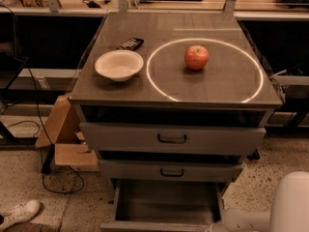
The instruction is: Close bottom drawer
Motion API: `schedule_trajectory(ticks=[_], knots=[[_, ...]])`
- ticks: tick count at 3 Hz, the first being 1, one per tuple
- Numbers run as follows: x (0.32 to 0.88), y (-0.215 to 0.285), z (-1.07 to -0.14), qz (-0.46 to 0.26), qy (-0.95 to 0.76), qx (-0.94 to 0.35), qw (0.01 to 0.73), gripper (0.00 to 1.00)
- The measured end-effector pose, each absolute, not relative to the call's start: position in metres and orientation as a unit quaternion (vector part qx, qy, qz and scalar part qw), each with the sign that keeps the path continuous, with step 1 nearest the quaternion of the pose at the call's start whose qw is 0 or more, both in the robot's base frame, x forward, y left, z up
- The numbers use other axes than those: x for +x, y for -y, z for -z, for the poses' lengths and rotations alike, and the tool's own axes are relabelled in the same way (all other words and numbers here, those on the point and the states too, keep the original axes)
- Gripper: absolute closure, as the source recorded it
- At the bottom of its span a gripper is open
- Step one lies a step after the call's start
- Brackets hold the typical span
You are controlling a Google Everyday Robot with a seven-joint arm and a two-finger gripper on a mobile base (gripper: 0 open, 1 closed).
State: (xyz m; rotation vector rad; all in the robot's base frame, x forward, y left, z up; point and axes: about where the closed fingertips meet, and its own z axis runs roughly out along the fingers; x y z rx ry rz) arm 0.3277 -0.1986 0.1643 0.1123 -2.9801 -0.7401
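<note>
The bottom drawer (pixel 159 224) stands pulled out from the foot of the grey cabinet, its plain grey tray (pixel 166 202) empty and open to view. Its front panel runs along the lower edge of the view, and its handle is out of view. My white arm (pixel 251 219) reaches in from the lower right. My gripper (pixel 211 227) is at the drawer's front right corner, mostly cut off by the frame's edge.
The middle drawer (pixel 169 170) and top drawer (pixel 171 138) sit above, slightly out. On the cabinet top are a white bowl (pixel 119 65), a red apple (pixel 196 57) and a dark object (pixel 130 43). A cardboard box (pixel 63 134), cables and a shoe (pixel 19 212) lie on the floor at left.
</note>
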Motion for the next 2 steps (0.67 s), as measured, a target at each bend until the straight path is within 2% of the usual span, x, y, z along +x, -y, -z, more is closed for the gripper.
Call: schedule_trajectory(ticks=[1,2], knots=[[0.329,0.193,-0.159,0.243,0.969,0.035,0.038,1.0],[0.35,0.164,-0.153,0.262,0.964,0.028,0.03,1.0]])
